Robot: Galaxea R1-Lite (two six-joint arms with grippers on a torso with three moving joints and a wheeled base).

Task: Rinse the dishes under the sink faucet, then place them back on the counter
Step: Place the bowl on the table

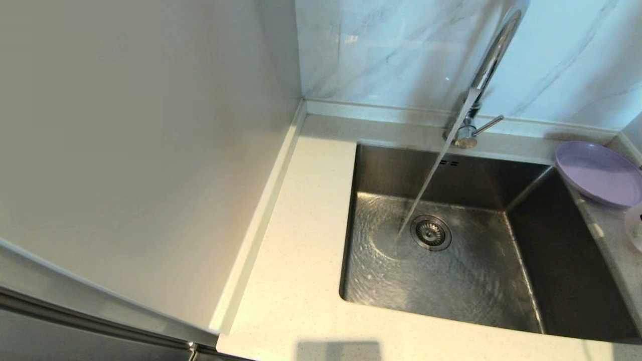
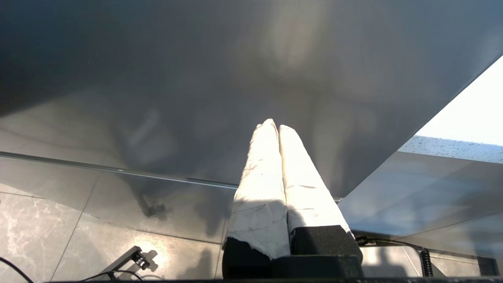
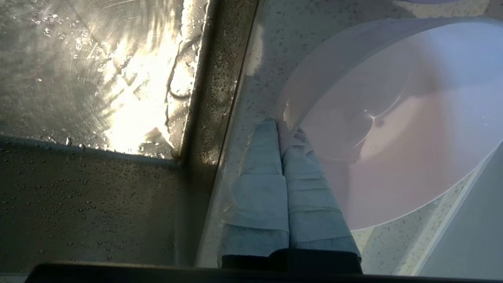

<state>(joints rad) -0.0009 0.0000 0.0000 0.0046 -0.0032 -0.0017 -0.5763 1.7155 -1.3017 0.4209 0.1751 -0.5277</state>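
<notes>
Water runs from the chrome faucet (image 1: 489, 60) into the steel sink (image 1: 551, 260), landing beside the drain strainer (image 1: 430, 232). The lilac plate (image 1: 599, 173) lies on the counter (image 1: 301, 250) at the sink's far right corner. In the right wrist view my right gripper (image 3: 281, 127) is shut on the near rim of the pale pink dish (image 3: 412, 129), one finger inside and one outside. The dish is on the counter strip (image 3: 271, 51) right of the sink (image 3: 98, 78). My left gripper (image 2: 275, 125) is shut on nothing, parked low before a grey panel. Neither gripper shows in the head view.
The faucet lever (image 1: 489, 125) points right from the base. A pale rounded shape (image 1: 634, 225) sits at the right edge below the plate; I cannot tell which dish it is. A tall cream wall panel (image 1: 140, 150) borders the counter on the left.
</notes>
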